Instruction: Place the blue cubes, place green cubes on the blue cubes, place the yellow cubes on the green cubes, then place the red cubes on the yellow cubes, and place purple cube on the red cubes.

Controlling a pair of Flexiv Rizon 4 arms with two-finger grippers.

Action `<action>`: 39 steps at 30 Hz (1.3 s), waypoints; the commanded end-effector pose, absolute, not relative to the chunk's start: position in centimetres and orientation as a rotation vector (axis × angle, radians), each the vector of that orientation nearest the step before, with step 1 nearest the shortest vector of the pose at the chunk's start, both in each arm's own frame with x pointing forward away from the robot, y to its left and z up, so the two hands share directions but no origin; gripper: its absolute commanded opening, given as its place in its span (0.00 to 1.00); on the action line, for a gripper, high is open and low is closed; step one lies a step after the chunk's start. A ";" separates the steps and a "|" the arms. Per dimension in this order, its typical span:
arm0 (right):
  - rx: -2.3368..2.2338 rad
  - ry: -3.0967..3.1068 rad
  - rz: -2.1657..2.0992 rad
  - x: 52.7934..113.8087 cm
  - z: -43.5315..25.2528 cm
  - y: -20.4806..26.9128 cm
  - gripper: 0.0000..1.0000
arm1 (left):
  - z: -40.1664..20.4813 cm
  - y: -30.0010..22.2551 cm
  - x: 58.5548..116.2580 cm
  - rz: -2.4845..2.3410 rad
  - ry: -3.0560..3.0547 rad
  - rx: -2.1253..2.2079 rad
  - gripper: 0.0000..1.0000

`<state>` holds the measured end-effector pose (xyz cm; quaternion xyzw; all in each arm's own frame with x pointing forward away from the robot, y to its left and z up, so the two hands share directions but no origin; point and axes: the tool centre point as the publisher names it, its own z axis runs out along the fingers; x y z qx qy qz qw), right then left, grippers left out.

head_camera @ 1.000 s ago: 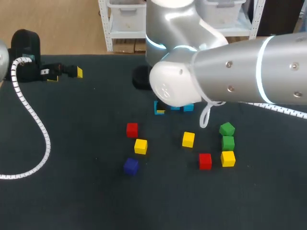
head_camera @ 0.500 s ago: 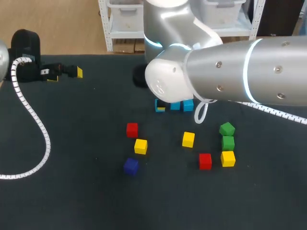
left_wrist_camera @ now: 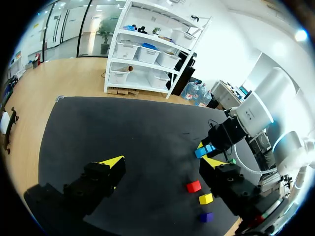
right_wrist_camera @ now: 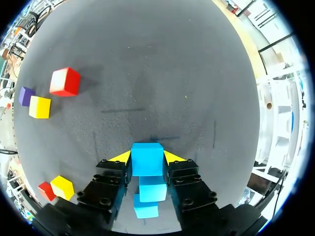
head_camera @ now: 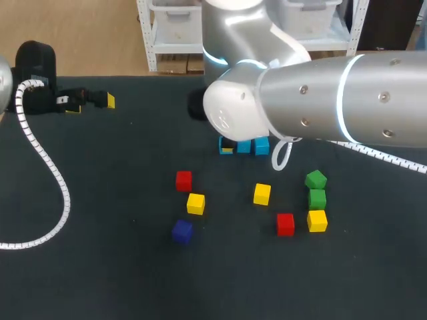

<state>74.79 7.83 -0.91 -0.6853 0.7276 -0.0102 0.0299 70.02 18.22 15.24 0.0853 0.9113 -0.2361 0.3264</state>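
The dark surface (head_camera: 100,267) carries loose cubes across its middle and right part. The right arm (head_camera: 320,100) comes in over the centre, and the right end effector (right_wrist_camera: 147,158) is pinching a blue cube (right_wrist_camera: 146,153), with 1 yellow fingertip (right_wrist_camera: 120,157) pressed to each of 2 opposite sides. 2 more blue cubes (right_wrist_camera: 152,189) lie in line with it, under the end effector, and in the head view the 3 make a short touching row partly hidden by the arm. Nearer the front, toward the right, a green cube (head_camera: 315,179) sits tilted, a second green cube (head_camera: 317,199) sits flat just beside it, and a yellow cube (head_camera: 317,221) comes next in the same line. A red cube (head_camera: 285,224) lies just beside that yellow one, and another yellow cube (head_camera: 262,194) stands alone between the blue row and the red cube. Left of these, apart from the row, a second red cube (head_camera: 183,181), a third yellow cube (head_camera: 195,203) and the purple cube (head_camera: 181,231) form a loose group, none touching. The left end effector (left_wrist_camera: 163,161) rests at the far left of the surface, fingers spread wide with nothing between them. A white coiled cable (head_camera: 47,167) trails over the left side of the surface
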 end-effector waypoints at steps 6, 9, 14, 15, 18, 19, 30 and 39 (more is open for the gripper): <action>-2.105 2.252 -0.041 74.9 -1.1 7.6 0.55 | 15.1 18.4 70.0 -0.631 2.379 0.229 1.00; -2.101 2.258 -0.034 74.8 -1.1 7.5 1.00 | 15.1 18.4 70.0 -0.631 2.379 0.229 1.00; -2.077 2.265 -0.016 75.5 -0.3 7.0 1.00 | 15.1 18.4 70.0 -0.631 2.379 0.229 1.00; -2.074 2.266 -0.016 75.7 -0.1 6.8 1.00 | 15.1 18.4 70.0 -0.631 2.379 0.229 1.00; -2.061 2.272 -0.016 76.5 0.3 6.2 1.00 | 15.1 18.4 70.0 -0.631 2.379 0.229 1.00; -2.057 2.276 -0.021 76.9 0.4 6.0 1.00 | 15.1 18.4 70.0 -0.631 2.379 0.229 1.00; -2.066 2.300 -0.027 77.8 -0.4 4.4 0.82 | 15.1 18.4 70.0 -0.631 2.379 0.229 1.00; -2.095 2.292 -0.026 77.5 -0.5 4.0 0.27 | 15.1 18.4 70.0 -0.631 2.379 0.229 1.00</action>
